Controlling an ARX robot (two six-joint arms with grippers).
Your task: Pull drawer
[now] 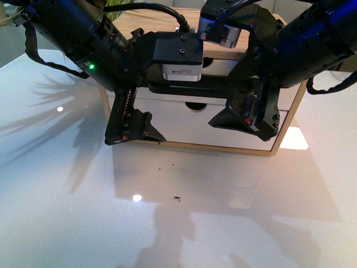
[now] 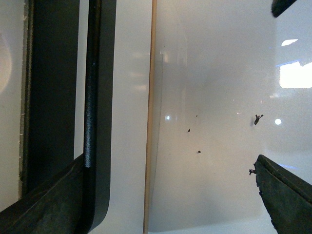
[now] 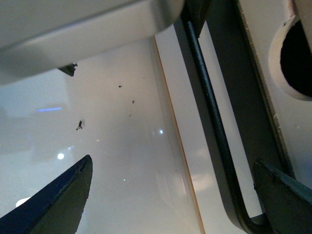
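The drawer (image 1: 218, 68) is the upper white front of a light wood cabinet, with a half-round notch (image 1: 207, 62) in its top edge. Its long black bar handle (image 1: 215, 87) runs between my two arms. My left gripper (image 1: 134, 133) hangs open at the handle's left end. In the left wrist view one finger (image 2: 48, 204) lies against the handle (image 2: 95, 97) and the other finger (image 2: 287, 195) is out over the table. My right gripper (image 1: 245, 124) is open at the right end. There the handle (image 3: 209, 107) passes just inside one finger (image 3: 287, 200). Nothing is gripped.
Below the handled drawer sits a plain white drawer front (image 1: 189, 127) with its own notch (image 1: 195, 105). The cabinet stands on a glossy white table (image 1: 83, 195) with a few dark specks (image 1: 177, 198). The left arm's grey body (image 3: 73, 29) fills the upper part of the right wrist view.
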